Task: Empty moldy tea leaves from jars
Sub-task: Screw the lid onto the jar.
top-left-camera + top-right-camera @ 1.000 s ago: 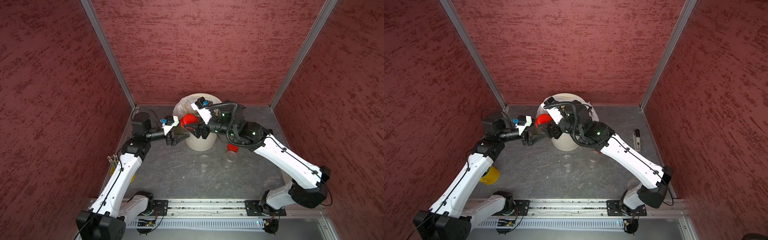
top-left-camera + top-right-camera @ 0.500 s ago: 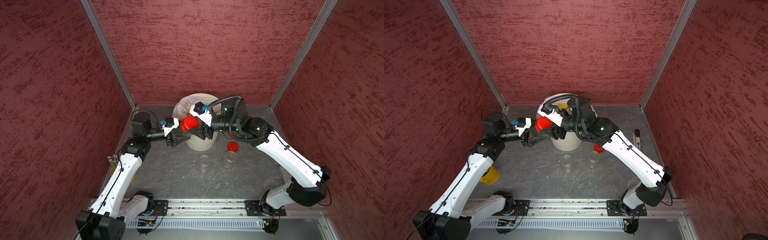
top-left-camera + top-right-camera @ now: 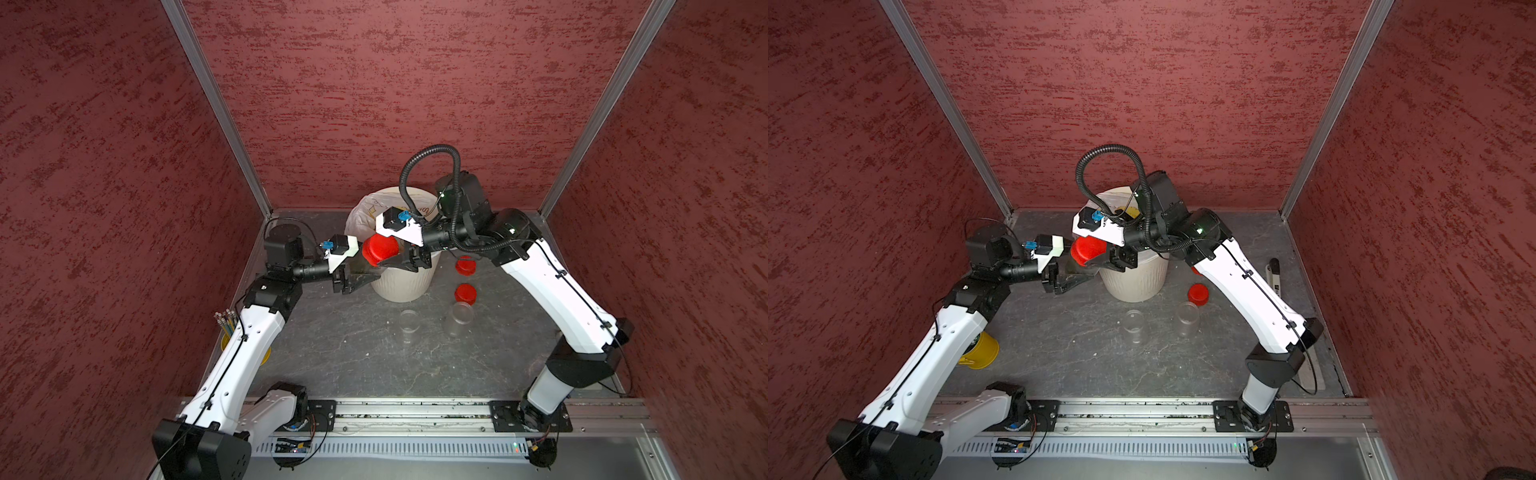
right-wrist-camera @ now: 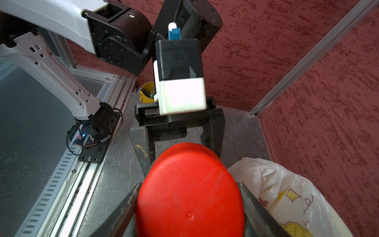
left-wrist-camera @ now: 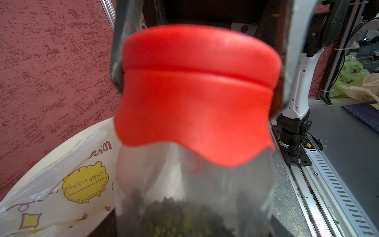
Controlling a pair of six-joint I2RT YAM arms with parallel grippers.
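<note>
Red cap (image 3: pixel 379 251) is clamped by the right hand (image 3: pixel 386 259), fingers (image 4: pixel 121 215) pressed on both sides of it. The cap sits on the mouth of the held jar (image 5: pixel 184 184). Left hand (image 3: pixel 365 275) is closed on that jar's clear body from the left side, and the right wrist view shows its two fingers (image 4: pixel 214 133) either side of the jar. The jar is in the air and tilted, cap end toward the right. It is at the left side of the cream ribbed bin (image 3: pixel 401 286), but cannot tell if it overhangs the rim. Moldy tea leaves (image 5: pixel 180 219) are a dark olive clump in the jar end away from the cap. White bag (image 3: pixel 359 216) lines the bin. On the grey table (image 3: pixel 353 357), near of the bin, the middle jar (image 3: pixel 409 323) and right jar (image 3: pixel 459 318) stand upright and uncapped, a little apart. Loose cap (image 3: pixel 465 293) lies just far of the right jar. Far cap (image 3: pixel 464 266) is beyond it, beside the right arm. Yellow cup (image 3: pixel 982 351) of pencils stands near left, under the left arm.
</note>
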